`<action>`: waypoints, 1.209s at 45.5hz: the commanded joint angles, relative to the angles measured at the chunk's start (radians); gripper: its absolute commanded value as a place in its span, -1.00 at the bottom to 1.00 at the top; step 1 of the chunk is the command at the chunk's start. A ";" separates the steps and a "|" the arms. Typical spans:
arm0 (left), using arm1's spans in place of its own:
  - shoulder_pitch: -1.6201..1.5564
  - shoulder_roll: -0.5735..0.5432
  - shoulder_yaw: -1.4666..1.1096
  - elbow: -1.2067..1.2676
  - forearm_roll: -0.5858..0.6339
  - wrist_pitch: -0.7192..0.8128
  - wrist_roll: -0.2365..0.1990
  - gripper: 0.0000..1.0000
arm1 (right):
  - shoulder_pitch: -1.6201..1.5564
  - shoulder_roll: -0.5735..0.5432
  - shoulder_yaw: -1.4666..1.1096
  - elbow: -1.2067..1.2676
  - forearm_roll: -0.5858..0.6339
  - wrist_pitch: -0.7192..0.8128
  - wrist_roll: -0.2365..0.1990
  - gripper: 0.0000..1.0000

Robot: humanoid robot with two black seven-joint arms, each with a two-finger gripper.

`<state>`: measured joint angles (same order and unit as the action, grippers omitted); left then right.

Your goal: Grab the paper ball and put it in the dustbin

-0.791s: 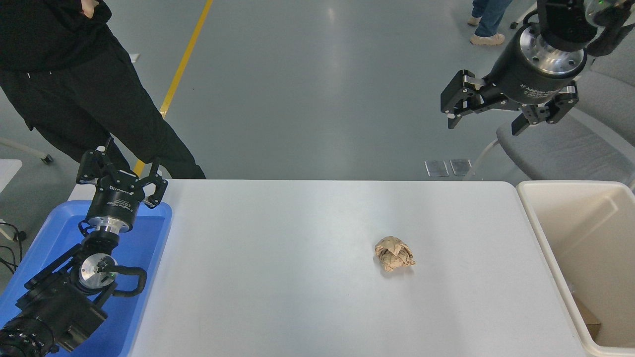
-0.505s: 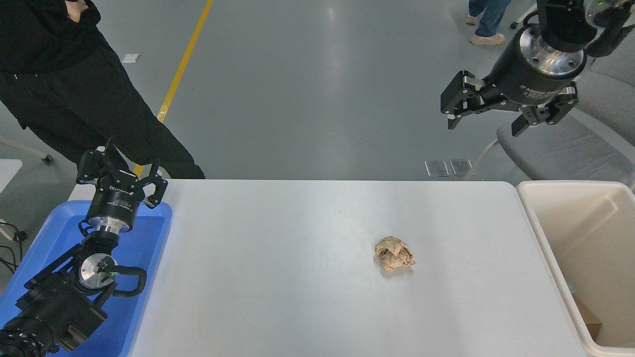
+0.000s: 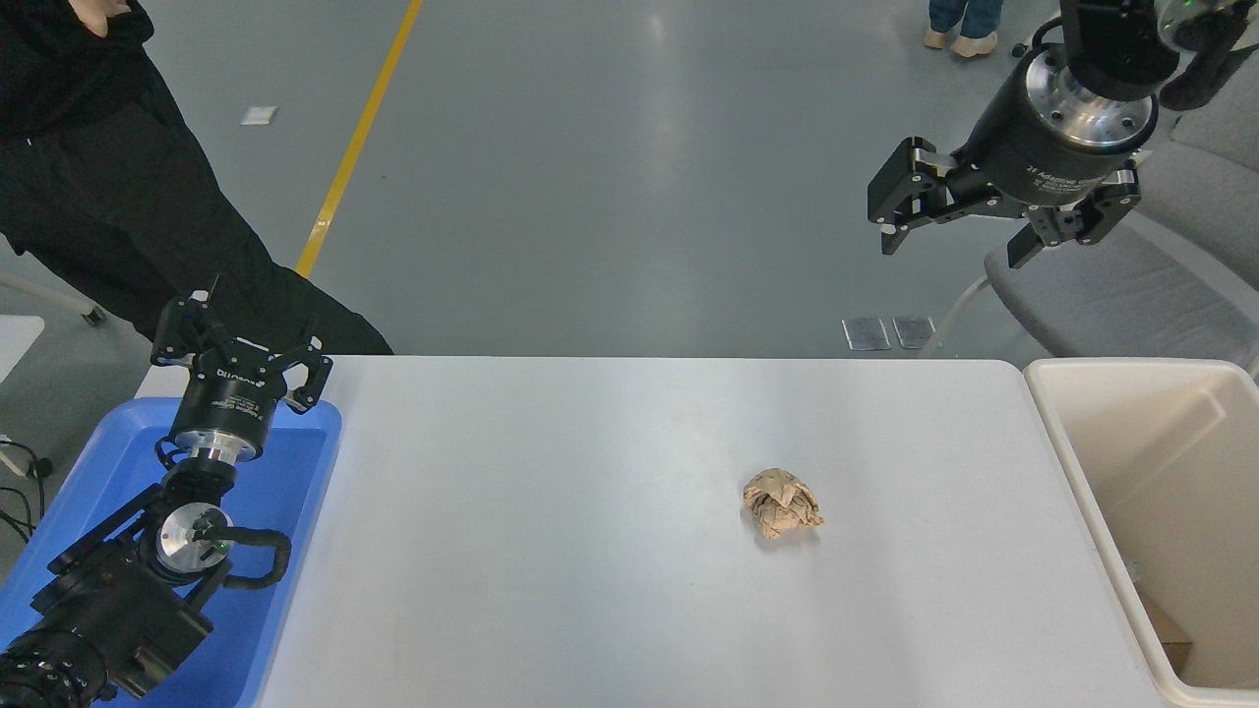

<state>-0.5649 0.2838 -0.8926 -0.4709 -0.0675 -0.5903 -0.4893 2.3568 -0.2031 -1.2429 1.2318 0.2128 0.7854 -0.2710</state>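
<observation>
The paper ball point(image 3: 782, 502), a small crumpled tan-brown wad, lies on the white table point(image 3: 590, 551) right of centre. The dustbin point(image 3: 1082, 492), a large cream-beige bin with a thick rim, stands against the table's right end. My right gripper point(image 3: 954, 246) is open and empty, raised high beyond the table's far right corner, well above and behind the ball. My left gripper point(image 3: 241, 339) is open and parked at the lower left over a blue tray.
A shallow blue tray point(image 3: 295, 492) sits at the table's left end under the left arm. A person in black point(image 3: 118, 197) stands at the far left. A grey chair point(image 3: 1131, 285) is behind the dustbin. Another person's feet point(image 3: 959, 39) show at the top right.
My right gripper has barely moved. The person at the far left has moved further left. The feet at the top right have stepped away. The ball has not moved.
</observation>
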 commanded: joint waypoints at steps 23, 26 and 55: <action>0.000 0.000 0.000 0.000 0.000 0.000 -0.002 0.98 | -0.085 0.005 0.048 0.001 0.000 0.000 0.000 1.00; 0.000 0.000 0.000 0.000 0.000 0.001 0.000 0.98 | -0.105 0.008 0.065 0.001 0.000 0.000 0.001 1.00; -0.001 0.000 -0.002 0.000 0.000 0.000 -0.002 0.98 | -0.570 0.063 0.181 -0.040 -0.089 -0.555 -0.004 1.00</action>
<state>-0.5656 0.2839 -0.8934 -0.4709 -0.0682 -0.5901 -0.4904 1.9599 -0.1656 -1.0795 1.2064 0.1520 0.5662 -0.2740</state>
